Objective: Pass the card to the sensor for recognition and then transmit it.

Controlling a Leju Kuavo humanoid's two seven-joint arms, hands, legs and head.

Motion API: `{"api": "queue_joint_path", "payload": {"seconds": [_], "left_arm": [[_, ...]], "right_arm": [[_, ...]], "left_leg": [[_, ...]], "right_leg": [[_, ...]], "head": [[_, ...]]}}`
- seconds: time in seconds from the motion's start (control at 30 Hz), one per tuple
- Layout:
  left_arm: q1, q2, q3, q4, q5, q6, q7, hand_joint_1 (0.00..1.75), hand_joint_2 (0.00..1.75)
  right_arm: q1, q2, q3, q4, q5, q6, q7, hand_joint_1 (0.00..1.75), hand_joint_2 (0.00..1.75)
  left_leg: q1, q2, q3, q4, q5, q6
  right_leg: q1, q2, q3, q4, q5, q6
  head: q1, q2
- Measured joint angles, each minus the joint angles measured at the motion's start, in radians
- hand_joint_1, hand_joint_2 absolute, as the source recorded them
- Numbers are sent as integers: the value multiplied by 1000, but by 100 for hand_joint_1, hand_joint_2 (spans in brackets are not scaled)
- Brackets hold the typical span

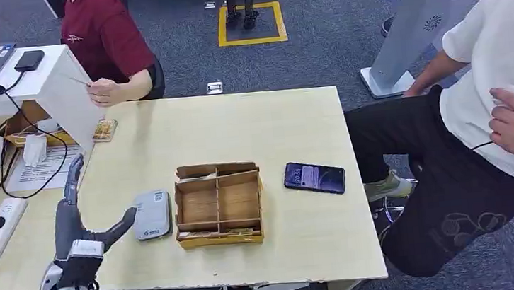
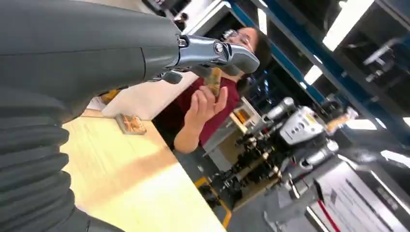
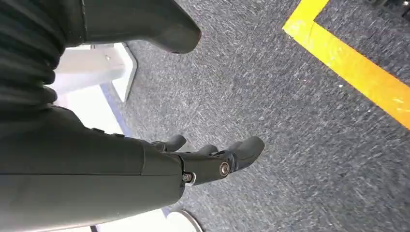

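The robot's left hand point(image 1: 76, 212) is spread, holding nothing, beside the grey rounded plastic sensor point(image 1: 152, 214). The small tan card point(image 1: 79, 80) sits in the seated person's fingers (a fumbled handover could drop it). Its right hand point(image 3: 212, 159) hangs empty, loosely open.

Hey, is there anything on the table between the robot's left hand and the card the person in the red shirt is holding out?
Yes, a small stack of cards. The left hand is raised, fingers apart, over the table's left side. The card is held beyond it in the person's hand. The grey sensor and wooden box lie off to the hand's right.
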Motion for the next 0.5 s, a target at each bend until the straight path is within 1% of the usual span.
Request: {"api": "queue_joint_path", "payload": {"seconds": [0.07,0.13,0.27,0.37,0.43,0.5], "left_arm": [[36,18,-35,-36,-64,25,-15,0,175],[63,30,-62,-59,-80,35,-19,0,175],[87,42,-87,-84,-95,45,-21,0,175],[91,52,-115,-88,-183,84,-31,0,175],[91,55,-160,-85,-217,104,-48,0,175],[89,56,-222,-77,-253,136,-49,0,175]], "right_arm": [[0,-2,-5,0,1,0,2,0,175],[0,-4,-8,0,3,2,2,0,175],[0,-6,-9,0,3,2,2,0,175],[0,-8,-9,0,9,0,1,0,175],[-2,-10,-10,0,9,-5,-7,0,175],[-6,-13,-13,0,14,-4,-14,0,175]], "left_leg": [[0,0,0,0,0,0],[0,0,0,0,0,0],[0,0,1,0,1,-1],[0,0,1,0,1,-1],[0,0,1,0,1,-1],[0,0,0,0,1,-1]], "right_leg": [[0,0,0,0,0,0],[0,0,0,0,0,0],[0,0,1,0,1,-1],[0,0,1,0,1,-1],[0,0,1,0,1,-1],[0,0,1,0,1,-1]], "head": [[0,0],[0,0],[0,0],[0,0],[0,0],[0,0]]}}
